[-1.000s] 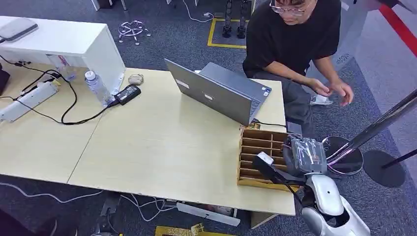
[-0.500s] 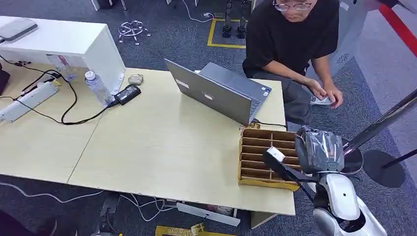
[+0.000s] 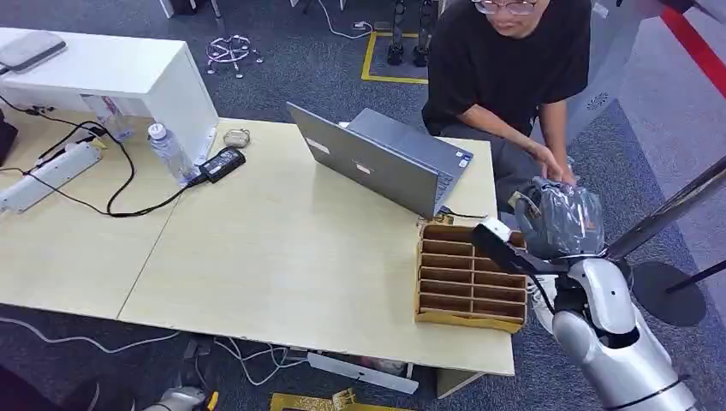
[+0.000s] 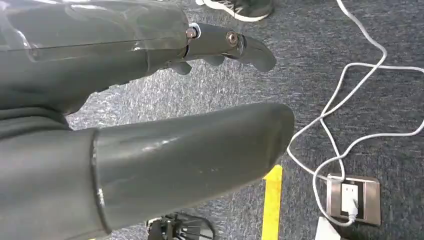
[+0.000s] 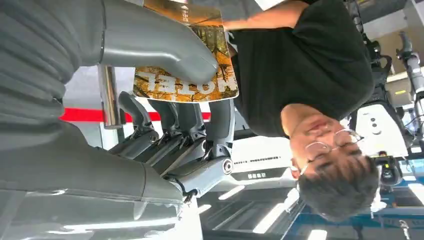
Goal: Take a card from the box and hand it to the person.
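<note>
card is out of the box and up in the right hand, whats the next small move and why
Probably hold the right hand steady, or ease it slightly toward the person's hand, and keep the grip until they take hold. The right wrist view shows the card pinched between thumb and fingers, in front of the person. In the head view the person's hand is close to the robot's hand, but no grasp on the card is visible yet.

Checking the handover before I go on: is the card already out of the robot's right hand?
No, the right hand holds the card under its thumb.
</note>
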Robot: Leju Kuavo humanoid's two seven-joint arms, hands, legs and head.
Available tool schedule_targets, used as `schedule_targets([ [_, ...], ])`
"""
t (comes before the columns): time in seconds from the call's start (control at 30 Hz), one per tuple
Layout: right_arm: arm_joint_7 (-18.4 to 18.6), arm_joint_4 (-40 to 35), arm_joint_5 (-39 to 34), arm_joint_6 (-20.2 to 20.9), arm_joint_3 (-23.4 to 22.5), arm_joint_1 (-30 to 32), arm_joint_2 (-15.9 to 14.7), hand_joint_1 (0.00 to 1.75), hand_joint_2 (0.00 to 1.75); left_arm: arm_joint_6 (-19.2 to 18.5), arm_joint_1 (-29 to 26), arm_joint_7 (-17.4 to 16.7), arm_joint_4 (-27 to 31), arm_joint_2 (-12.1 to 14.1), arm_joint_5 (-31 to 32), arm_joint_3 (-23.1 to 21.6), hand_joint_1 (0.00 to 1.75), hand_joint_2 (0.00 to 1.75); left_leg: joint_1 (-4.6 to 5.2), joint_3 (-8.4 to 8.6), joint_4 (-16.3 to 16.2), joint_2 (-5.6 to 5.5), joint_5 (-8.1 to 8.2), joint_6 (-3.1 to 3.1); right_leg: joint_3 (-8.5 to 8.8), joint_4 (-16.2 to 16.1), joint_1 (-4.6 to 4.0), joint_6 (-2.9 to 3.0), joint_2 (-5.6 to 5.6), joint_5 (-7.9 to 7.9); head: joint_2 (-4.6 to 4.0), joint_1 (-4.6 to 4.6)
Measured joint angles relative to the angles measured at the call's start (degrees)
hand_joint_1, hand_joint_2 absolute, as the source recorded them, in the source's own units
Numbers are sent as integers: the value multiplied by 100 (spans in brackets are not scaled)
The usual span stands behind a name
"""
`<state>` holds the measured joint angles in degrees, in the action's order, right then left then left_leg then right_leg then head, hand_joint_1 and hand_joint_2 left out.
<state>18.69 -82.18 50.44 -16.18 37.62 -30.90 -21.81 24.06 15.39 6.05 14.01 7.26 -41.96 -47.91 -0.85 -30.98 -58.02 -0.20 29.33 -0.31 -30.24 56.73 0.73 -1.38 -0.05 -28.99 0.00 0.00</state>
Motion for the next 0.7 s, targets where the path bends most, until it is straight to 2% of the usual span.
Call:
schedule_targets([
  [0.3, -273, 1001, -184, -501, 76, -469, 267, 145, 175, -68, 68, -184, 0, -48, 129, -7, 0, 0, 0, -2, 0, -4, 0, 0, -2, 0, 0, 0, -2, -1, 0, 0],
  [0.7, -378, 1932, -295, -706, 81, -691, 489, 145, 175, -127, 83, -312, 0, -83, 221, -28, 0, 0, 0, -3, -1, -4, 0, 0, -2, 0, 0, 0, -2, 0, 0, 0],
])
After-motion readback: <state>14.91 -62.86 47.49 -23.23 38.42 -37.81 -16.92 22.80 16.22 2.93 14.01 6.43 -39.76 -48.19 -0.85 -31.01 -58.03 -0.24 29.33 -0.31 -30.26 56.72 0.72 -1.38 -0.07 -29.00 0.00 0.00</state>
